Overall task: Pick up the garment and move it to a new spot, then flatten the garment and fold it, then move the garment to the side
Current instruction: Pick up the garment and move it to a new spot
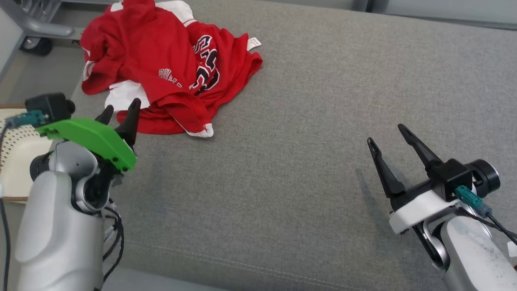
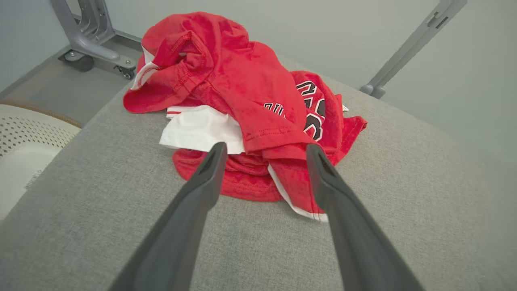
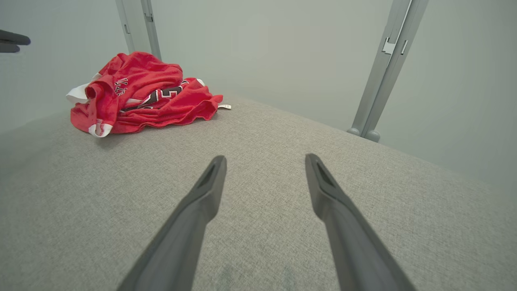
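the garment (image 1: pixel 161 68), a red jersey with white trim, lies in a crumpled heap on the grey cushion (image 1: pixel 315 121). the left gripper (image 1: pixel 122 105) has its fingers spread wide with nothing between them. the heap's near edge sits just past the fingertips, and in the left wrist view a red fold and a strip of white hem lie straight ahead between the two tips. whether the tips touch cloth i cannot tell. the right gripper (image 1: pixel 385 133) is spread wide too and empty, over bare cushion, with the garment well off, ahead and to the left of its fingers.

the garment looks light, soft and limp. it will likely drape and trail when lifted rather than keep its shape, and its layers may slide over each other. a pinch on one thin layer may only peel that layer off the heap. the better hold, i judge, is the thick folded hem right ahead of the left fingertips, where several layers bunch, with a finger down either side of the ridge, closing low. the knit should not be slippery, and nothing here is fragile.
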